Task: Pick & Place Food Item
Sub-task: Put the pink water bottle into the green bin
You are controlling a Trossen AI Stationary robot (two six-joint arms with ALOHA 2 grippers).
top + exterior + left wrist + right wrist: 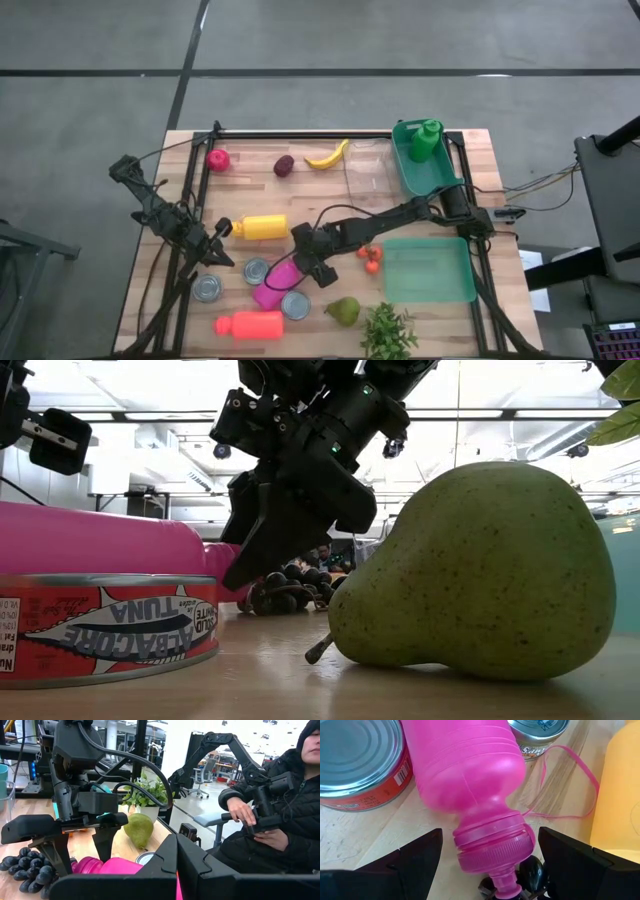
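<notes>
Right arm is stretched from the right side of the overhead frame toward the lower middle, elbow bent, wrist angled down. Its right hand [318,268] hangs low with both fingers spread wide, the pink bottle's cap end between them. Left arm sits folded at the left of the frame, left hand [222,228] pinched fully closed, pointing right.

Glossy pink plastic bottle [465,775], wooden table [360,835]

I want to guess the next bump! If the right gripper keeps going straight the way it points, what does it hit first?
Probably the pink bottle. The right gripper is open, with the bottle's cap end sitting between its fingers, right in its way. Dark grapes lie close by the cap too, so it might brush those.
</notes>
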